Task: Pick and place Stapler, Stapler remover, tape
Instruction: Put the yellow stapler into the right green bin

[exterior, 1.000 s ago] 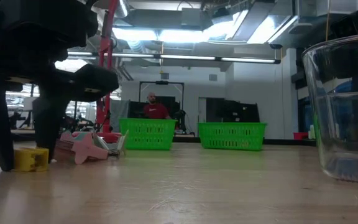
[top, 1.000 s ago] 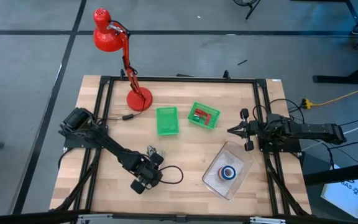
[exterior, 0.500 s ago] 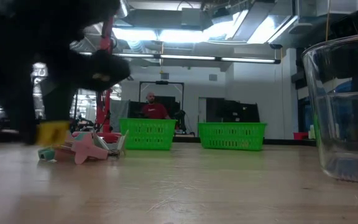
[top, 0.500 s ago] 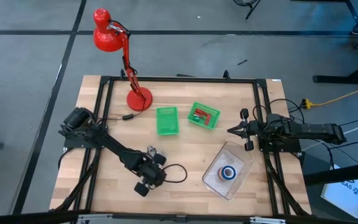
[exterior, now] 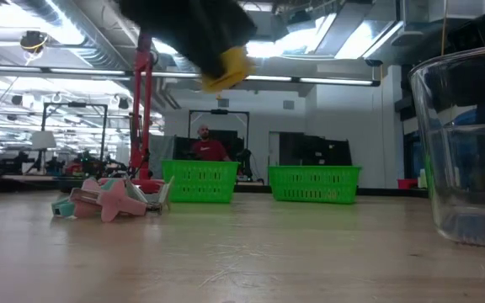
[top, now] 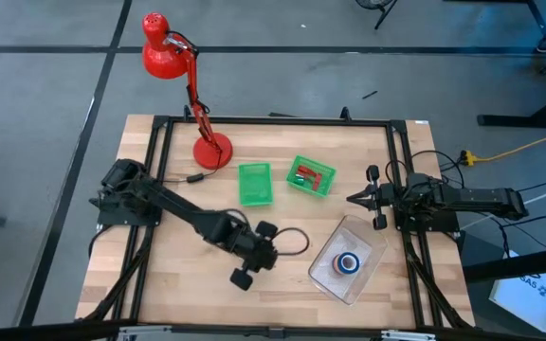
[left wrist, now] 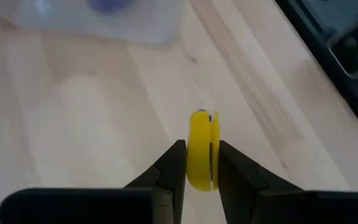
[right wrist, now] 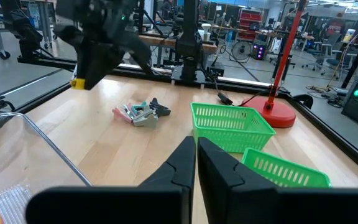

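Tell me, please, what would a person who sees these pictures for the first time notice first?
Probably the left gripper, raised above the middle of the table and shut on a yellow tape roll, moving to the right. Next, the red desk lamp at the back left edge and the two green baskets beside it. The right gripper waits shut at the right edge.

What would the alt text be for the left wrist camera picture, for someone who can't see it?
The left gripper holds a small yellow ring-shaped roll of tape on edge between its two dark jaws, raised above the pale wooden table. Beyond it, blurred, stands a clear plastic container with something blue inside.
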